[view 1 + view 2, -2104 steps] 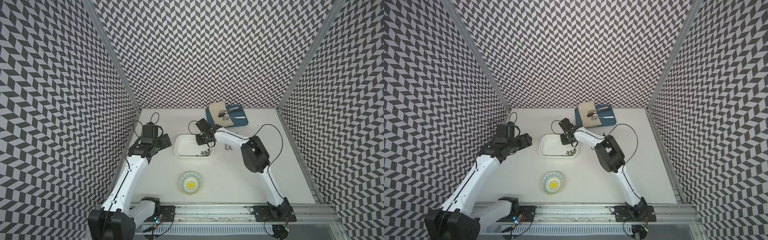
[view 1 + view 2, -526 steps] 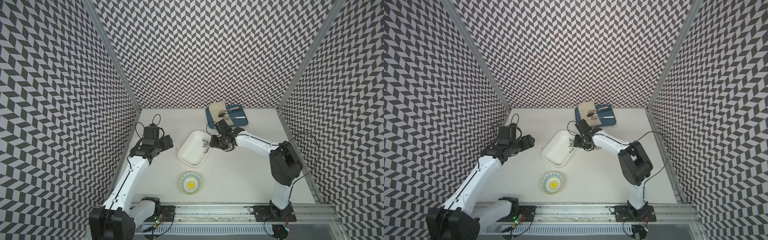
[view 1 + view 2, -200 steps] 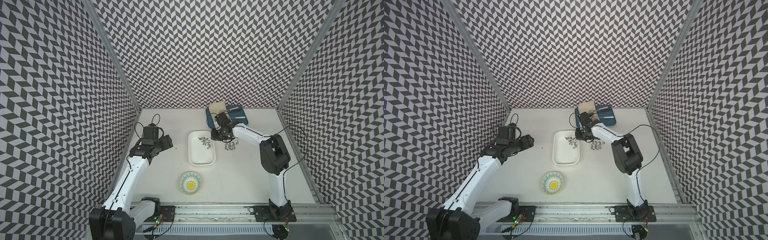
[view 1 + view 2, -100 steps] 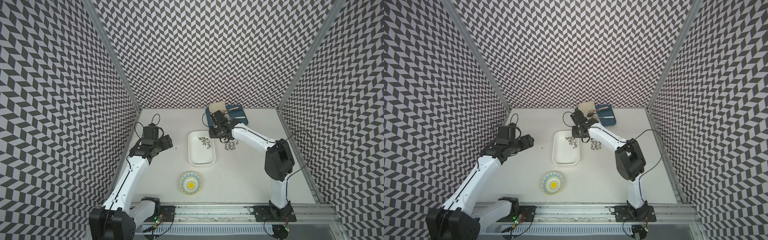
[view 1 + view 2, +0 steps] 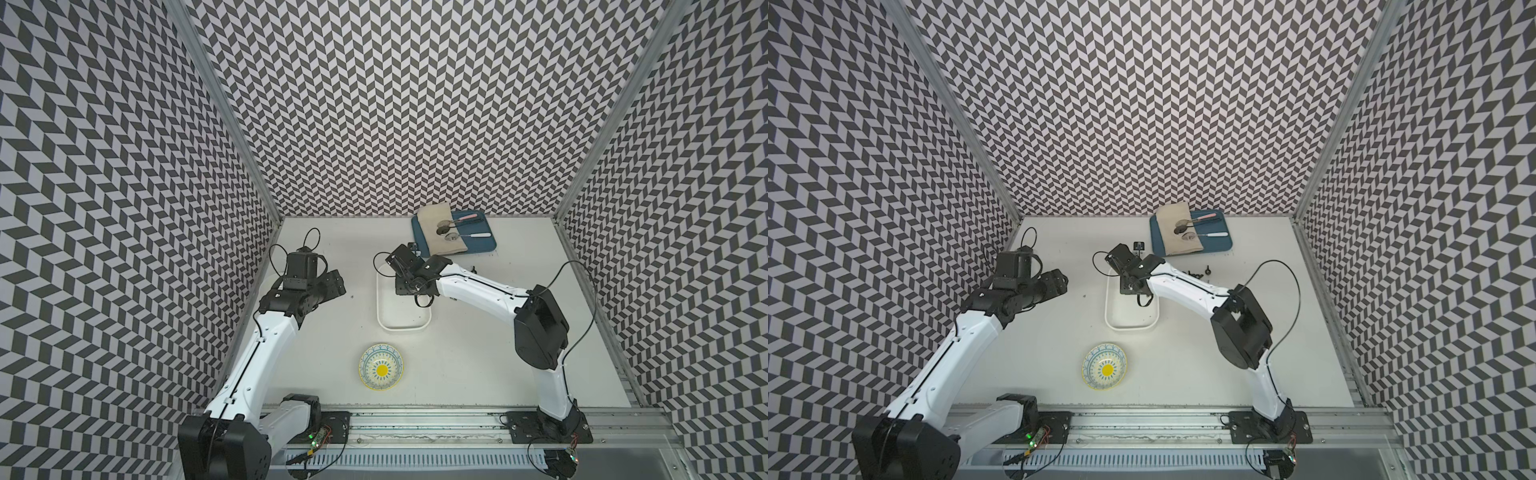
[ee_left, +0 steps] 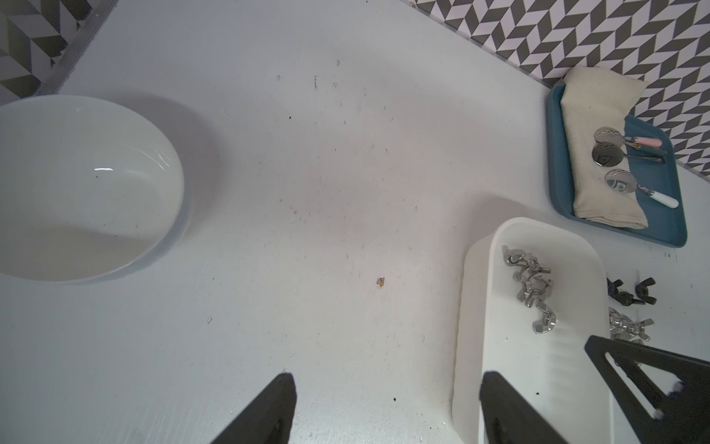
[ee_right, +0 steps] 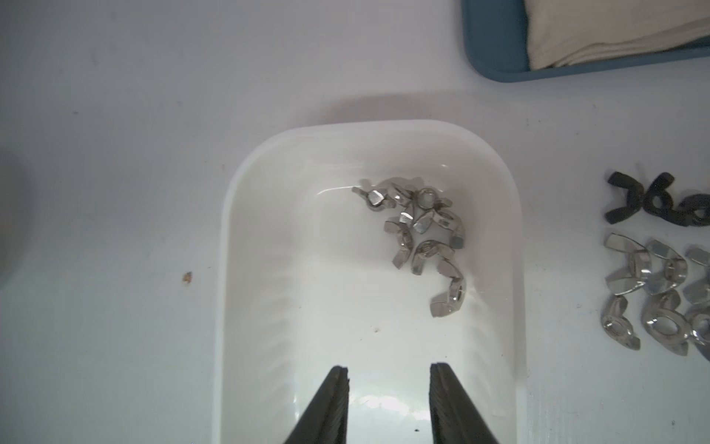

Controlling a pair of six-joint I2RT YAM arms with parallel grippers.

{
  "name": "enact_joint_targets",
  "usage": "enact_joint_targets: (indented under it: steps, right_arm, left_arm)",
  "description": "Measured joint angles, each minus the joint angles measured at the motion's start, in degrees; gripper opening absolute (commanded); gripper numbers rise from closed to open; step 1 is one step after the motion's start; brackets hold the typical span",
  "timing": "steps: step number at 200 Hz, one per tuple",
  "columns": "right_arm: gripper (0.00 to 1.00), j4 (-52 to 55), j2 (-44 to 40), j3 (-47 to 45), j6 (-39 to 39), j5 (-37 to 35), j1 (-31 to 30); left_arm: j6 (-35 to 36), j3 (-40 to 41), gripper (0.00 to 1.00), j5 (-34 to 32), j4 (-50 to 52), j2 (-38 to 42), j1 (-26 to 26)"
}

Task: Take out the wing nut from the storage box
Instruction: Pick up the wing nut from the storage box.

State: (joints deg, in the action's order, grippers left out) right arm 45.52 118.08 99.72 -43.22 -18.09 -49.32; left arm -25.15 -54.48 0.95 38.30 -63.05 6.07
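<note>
**Top views.** White, shallow, rectangular plastic storage box (image 5: 404, 328) lies mid-surface, long axis running near to far. Right hand (image 5: 409, 287) hangs over its far end. Left hand (image 5: 334, 286) is held off to the left, well apart from the box, with bare pale surface (image 5: 478, 365) between. Round patterned bowl with a yellow centre (image 5: 381, 367) sits near of the box, a gap between the rims. Flat blue tray (image 5: 484, 248) carrying a folded beige cloth (image 5: 440, 232) stands by the far wall, far and right of the right hand. In a top view, small black wing nuts (image 5: 1202, 273) lie on the surface right of the box. Open room right and near of the box.

**Left wrist view.** Left hand (image 6: 388, 378): fingers well apart, nothing between them, over bare surface. Silver metal wing nuts (image 6: 532, 286) cluster on the floor of the box's far end. Loose silver wing nuts (image 6: 630, 328) lie outside, just beside the right wall. Plain round white bowl (image 6: 88, 184) sits well apart from the box.

**Right wrist view.** Right hand (image 7: 389, 367): fingers apart, empty, over the box floor, short of the cluster. One wing nut (image 7: 447, 298) lies at the cluster's end nearest the fingers, near the right wall but not touching it.
</note>
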Motion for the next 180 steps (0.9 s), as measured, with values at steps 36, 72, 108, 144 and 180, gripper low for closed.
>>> enact_joint_targets:
  steps: [36, 72, 108, 144, 180]
  right_arm:
    - [0.39, 1.18, 2.43, 0.11, -3.89, -2.67, -0.02]
    - [0.39, 1.68, 5.53, 0.96, -6.99, -3.15, -0.02]
    - [0.4, 2.67, 7.37, 0.96, -10.05, -4.0, 0.0]
    - [0.4, 3.56, 9.29, 2.62, -11.52, -5.99, 0.11]
    - [0.4, 3.54, 12.11, 5.42, -11.23, -6.71, 0.98]
  left_arm:
    - [0.11, 0.0, 0.8, -0.04, 0.13, 1.22, 0.0]
    - [0.42, 0.0, 0.79, 0.09, 0.37, 1.36, 0.0]
    - [0.35, 0.0, 0.79, 1.31, 0.37, 1.42, 0.0]
    - [0.2, 0.0, 0.79, 1.99, 0.42, 1.81, 0.0]
    - [0.07, 0.0, 0.79, 2.49, 0.48, 2.34, 0.0]
